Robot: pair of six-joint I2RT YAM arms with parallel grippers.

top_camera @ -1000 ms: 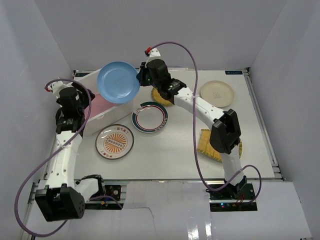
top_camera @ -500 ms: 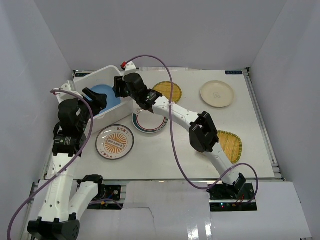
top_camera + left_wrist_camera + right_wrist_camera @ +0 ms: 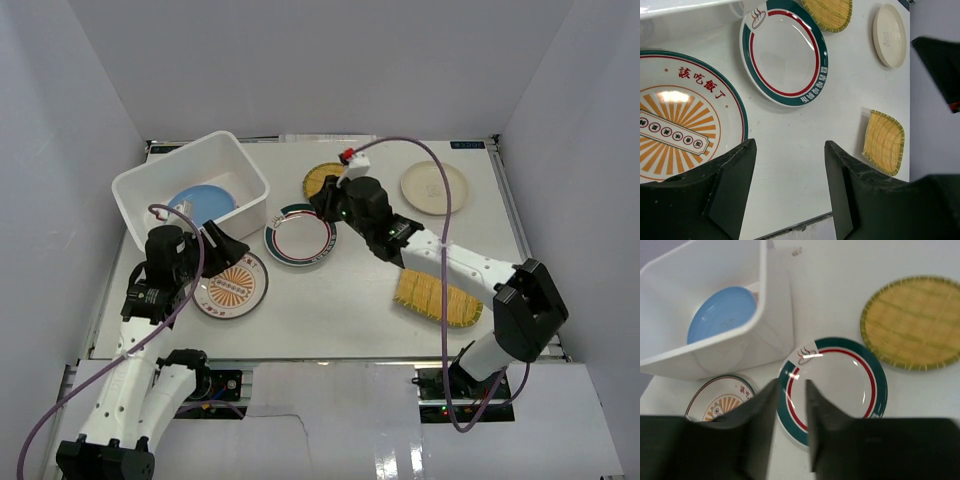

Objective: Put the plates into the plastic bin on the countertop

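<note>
**Desk:** What's in the tub, far left?

**Photographer:** The plastic bin (image 3: pixel 165 158) sits at the left rear corner of the bench (image 3: pixel 350 300). The blue plate (image 3: pixel 200 203) lies on top of a pink plate inside. I cannot tell whether another dish lies under or beside them.

**Desk:** And the arms?

**Photographer:** Just in front of the bin, the left end effector (image 3: pixel 790 147) hangs above the edge of the sunburst plate (image 3: pixel 230 285), fingers spread wide and empty. To its right, the right end effector (image 3: pixel 791 385) hovers over the green-and-red-rimmed plate (image 3: pixel 298 238). Only a narrow gap separates its fingers, and they grip nothing.

**Desk:** What's out in the open?

**Photographer:** Five plates lie on the bench. The sunburst one is just beside the bin's front wall, with the rimmed one next to it. Then come the round woven plate (image 3: pixel 325 180) towards the back, the squarer woven plate (image 3: pixel 438 298) nearer the front beside the right arm, and the cream plate (image 3: pixel 433 188) at the right rear.

**Desk:** So how far along?

**Photographer:** Early, by my reading. Two plates are visibly binned, five are to go, and neither arm is carrying anything. The two plates nearest the bin look like the likeliest next picks.
</note>
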